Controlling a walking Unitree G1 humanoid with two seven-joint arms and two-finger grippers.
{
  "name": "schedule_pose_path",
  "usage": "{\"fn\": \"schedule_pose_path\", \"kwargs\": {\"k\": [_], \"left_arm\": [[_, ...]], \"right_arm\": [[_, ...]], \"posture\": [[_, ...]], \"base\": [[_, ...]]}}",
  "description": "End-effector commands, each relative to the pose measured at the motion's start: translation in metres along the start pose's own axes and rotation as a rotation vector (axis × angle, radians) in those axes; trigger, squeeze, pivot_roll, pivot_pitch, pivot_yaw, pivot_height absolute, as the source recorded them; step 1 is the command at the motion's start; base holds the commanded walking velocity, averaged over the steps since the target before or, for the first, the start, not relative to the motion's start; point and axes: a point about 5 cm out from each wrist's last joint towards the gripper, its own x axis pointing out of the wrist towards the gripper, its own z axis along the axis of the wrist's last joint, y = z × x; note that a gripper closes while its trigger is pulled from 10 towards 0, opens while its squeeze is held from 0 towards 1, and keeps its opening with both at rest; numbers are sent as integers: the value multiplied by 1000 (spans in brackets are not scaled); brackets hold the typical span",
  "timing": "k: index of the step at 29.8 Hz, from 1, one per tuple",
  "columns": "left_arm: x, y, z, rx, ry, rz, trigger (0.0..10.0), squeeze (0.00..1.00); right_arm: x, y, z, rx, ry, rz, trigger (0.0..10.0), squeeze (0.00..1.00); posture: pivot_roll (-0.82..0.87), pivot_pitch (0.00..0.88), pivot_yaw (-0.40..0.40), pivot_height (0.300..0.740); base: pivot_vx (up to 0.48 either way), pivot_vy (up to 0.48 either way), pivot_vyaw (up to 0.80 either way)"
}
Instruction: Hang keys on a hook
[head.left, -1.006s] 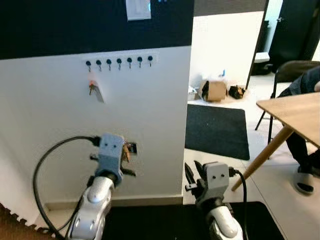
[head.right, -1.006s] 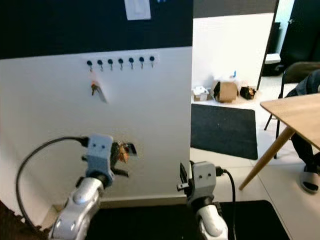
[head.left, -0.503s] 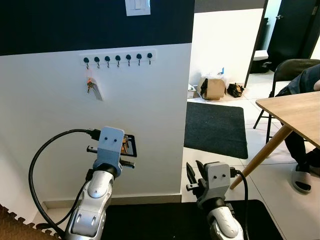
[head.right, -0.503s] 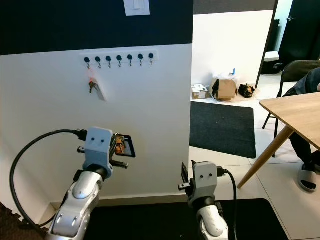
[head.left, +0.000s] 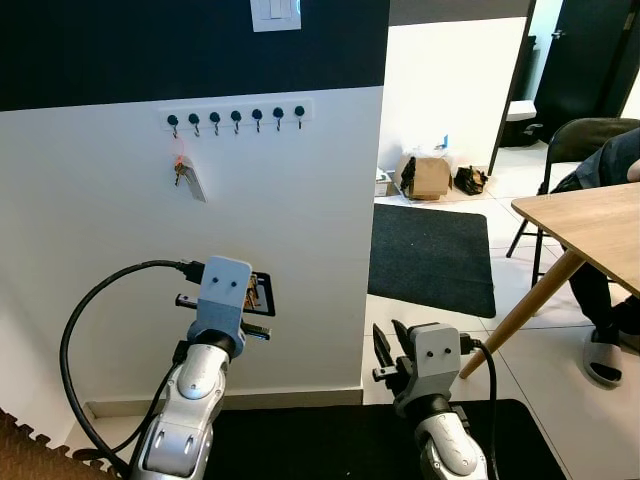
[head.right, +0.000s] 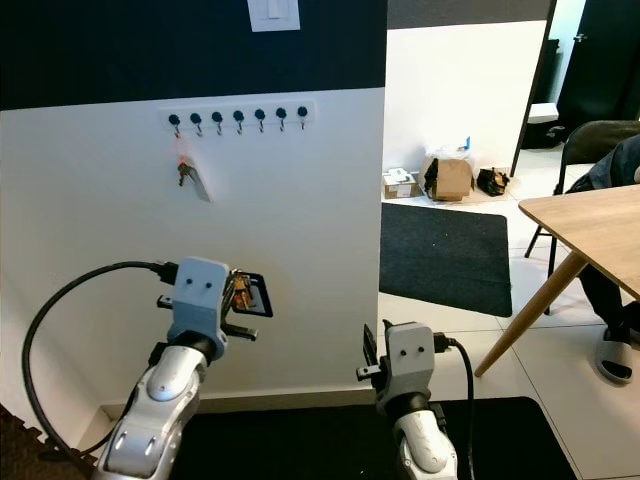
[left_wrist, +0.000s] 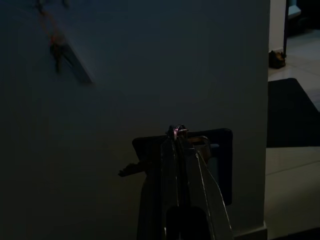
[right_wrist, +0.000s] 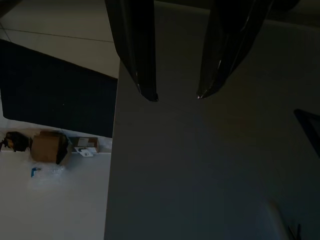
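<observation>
The wall looks smooth and matt, painted white below and dark above. The hooks have glossy dark heads on a white strip. The hanging keys look like dull metal. The arms are of polished silver metal, and each pincer has a grey matt plastic housing: left pincer, right pincer. The tabletop is of light smooth wood. The floor is of pale glossy tiles; the rug looks like dark rough cloth. The box is of brown cardboard.

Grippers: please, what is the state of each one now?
Left gripper: shut on the keys, held below the hook rack.
Right gripper: open, holding nothing.
</observation>
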Motion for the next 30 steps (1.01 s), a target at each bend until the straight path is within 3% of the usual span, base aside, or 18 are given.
{"fn": "schedule_pose_path", "kwargs": {"k": [1, 30], "left_arm": [[-3, 1, 1, 19, -16, 5, 10000, 0], [-4, 1, -1, 17, -13, 21, 10000, 0]], "right_arm": [[1, 4, 4, 8, -18, 13, 10000, 0], [1, 5, -1, -5, 3, 36, 10000, 0]], "posture": [[43, 72, 74, 740], [44, 64, 66, 740]], "base": [[480, 0, 0], [383, 0, 0]]}}
